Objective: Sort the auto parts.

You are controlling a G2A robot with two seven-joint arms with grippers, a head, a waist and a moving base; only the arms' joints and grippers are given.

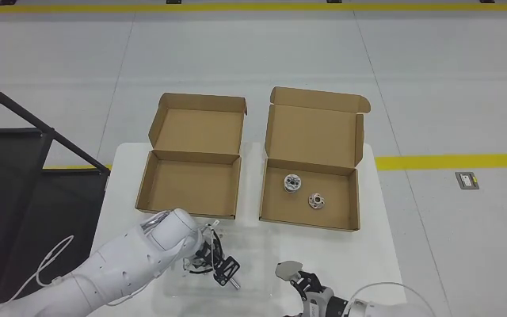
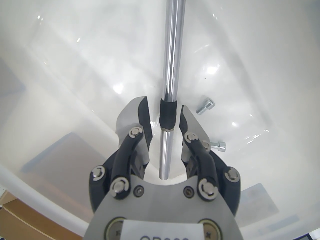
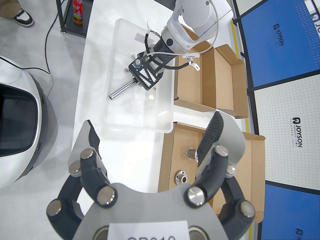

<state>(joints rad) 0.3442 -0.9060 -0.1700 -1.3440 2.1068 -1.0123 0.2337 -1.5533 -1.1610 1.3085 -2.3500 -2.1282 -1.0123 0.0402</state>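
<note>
The chrome rod [image 2: 172, 51] lies flat in the clear tray [image 3: 140, 126], smooth and mirror-bright, with a matte black band [image 2: 168, 114] wrapped round it near one end. In the top view most of it is hidden under the left hand [image 2: 163, 108], and just a short stub pokes out. That hand straddles the rod at the band, its ribbed black pads apart with a sliver of gap on each side, not clamped. Two small cap-head bolts [image 2: 205, 107] lie just beside it on the tray floor. The tray's see-through walls are hard to trace against the white desk [image 3: 130, 151].

Beyond the tray stand two shallow cardboard boxes with lids folded back. The right box [image 1: 341, 208] holds two round metal hubs [image 1: 292, 183], and in the right wrist view one is half hidden behind a finger. The left box [image 1: 190, 186] shows bare brown card.

The right hand [image 3: 153, 121] hangs with its fingers spread wide, gripping nothing, above the desk well short of the right box.
</note>
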